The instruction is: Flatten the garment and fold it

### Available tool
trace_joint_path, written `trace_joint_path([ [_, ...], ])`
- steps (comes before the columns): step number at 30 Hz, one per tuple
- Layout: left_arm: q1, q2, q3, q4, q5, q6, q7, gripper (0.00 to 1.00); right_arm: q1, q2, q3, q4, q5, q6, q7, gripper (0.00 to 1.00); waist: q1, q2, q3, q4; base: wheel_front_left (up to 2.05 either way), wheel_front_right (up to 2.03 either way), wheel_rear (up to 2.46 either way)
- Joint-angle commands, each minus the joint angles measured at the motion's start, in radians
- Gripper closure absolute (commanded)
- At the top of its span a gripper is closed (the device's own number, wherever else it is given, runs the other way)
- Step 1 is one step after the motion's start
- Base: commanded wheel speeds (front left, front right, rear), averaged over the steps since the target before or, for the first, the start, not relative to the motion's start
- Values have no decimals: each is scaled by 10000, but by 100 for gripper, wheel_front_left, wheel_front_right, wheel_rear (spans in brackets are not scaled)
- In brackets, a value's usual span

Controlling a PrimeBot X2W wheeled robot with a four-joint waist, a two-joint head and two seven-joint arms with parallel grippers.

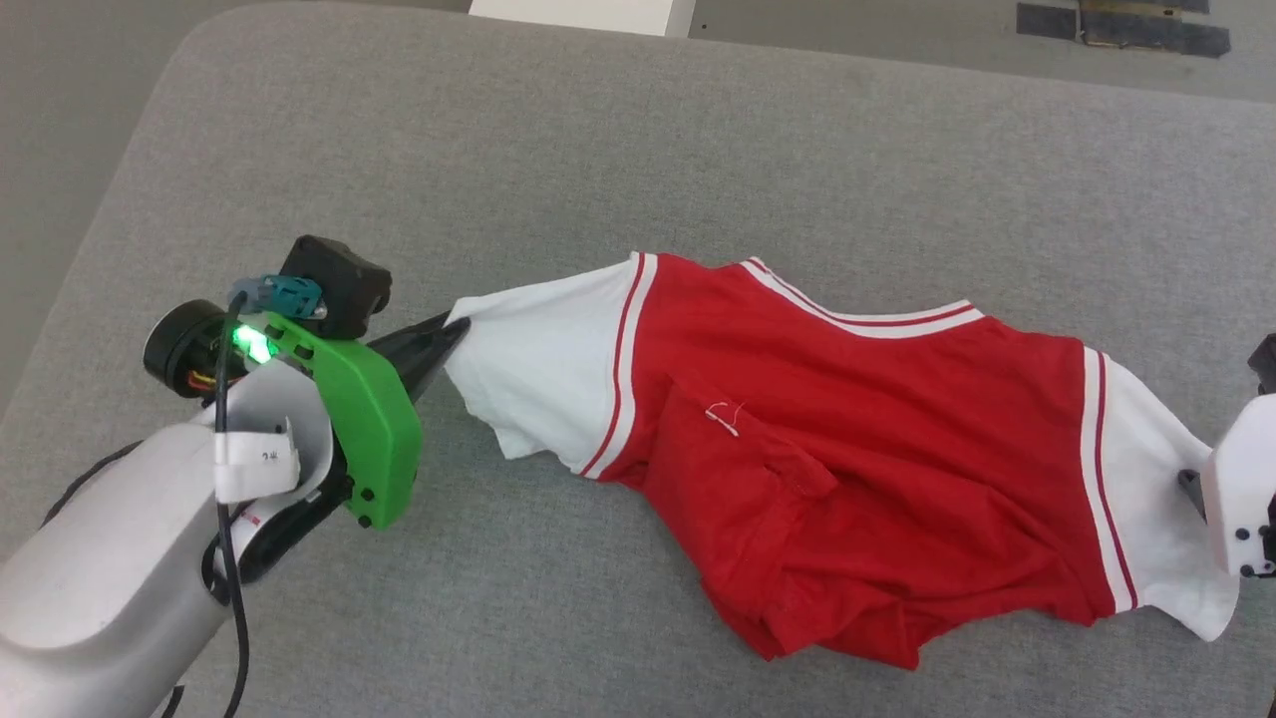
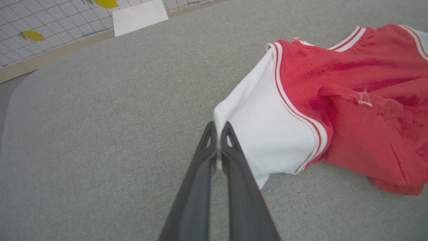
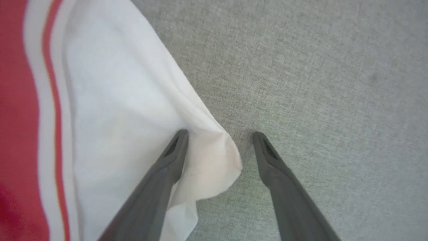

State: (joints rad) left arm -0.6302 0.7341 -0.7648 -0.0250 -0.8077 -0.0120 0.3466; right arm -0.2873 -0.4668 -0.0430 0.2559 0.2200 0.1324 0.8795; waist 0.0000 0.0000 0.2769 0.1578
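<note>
Garment [image 1: 857, 399] red, white-sleeved, red-white striped trim; table [image 1: 498, 150] grey

Readable text: none, all too small or blurred.
White cable tag [image 1: 257, 464] on pale forearm: tiny dark marks, illegible.
White strip [image 1: 251, 519] below it: red print, illegible.
Red jersey garment with white sleeves [image 1: 847, 419]: small white stitched mark, no characters legible.

Left arm: pale grey forearm shell [image 1: 90, 588], black cable [image 1: 234, 598] with white tag [image 1: 256, 466], green bracket [image 1: 369, 419] with lit green LED [image 1: 252, 342], black camera block [image 1: 337, 284], teal connector [image 1: 296, 295]; left tool [image 2: 217, 129] fingers [image 2: 192, 190] dark, tapered; right wrist plate [image 1: 1236, 479] white, black screws [image 1: 1243, 535].
</note>
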Motion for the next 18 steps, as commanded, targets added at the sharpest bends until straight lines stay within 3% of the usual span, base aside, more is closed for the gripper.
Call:
trace_joint_path([
  [1,75,79,0,-96,111,101,-54,100,164,166,276,512,18,-17,10,0,0,0,75,56,0,0,0],
  [2,76,79,-5,-123,130,111,-72,100,196,162,400,636,13,-17,-4,26,0,0,81,57,0,0,0],
  [3,87,68,-7,-144,139,123,-105,100,249,144,611,751,28,-17,-34,100,0,0,80,51,0,0,0],
  [5,167,39,42,-106,208,201,-391,100,167,-72,920,784,-3,-17,-736,100,0,0,-119,-28,0,0,0],
  [11,336,158,415,5,284,424,-1194,100,-624,-342,394,308,-80,-17,-2245,100,0,0,-916,-273,0,0,0],
  [18,581,536,1105,-292,268,880,-2096,100,-1219,-918,164,-1015,170,-17,-2950,100,0,0,-1931,-545,0,0,0],
])
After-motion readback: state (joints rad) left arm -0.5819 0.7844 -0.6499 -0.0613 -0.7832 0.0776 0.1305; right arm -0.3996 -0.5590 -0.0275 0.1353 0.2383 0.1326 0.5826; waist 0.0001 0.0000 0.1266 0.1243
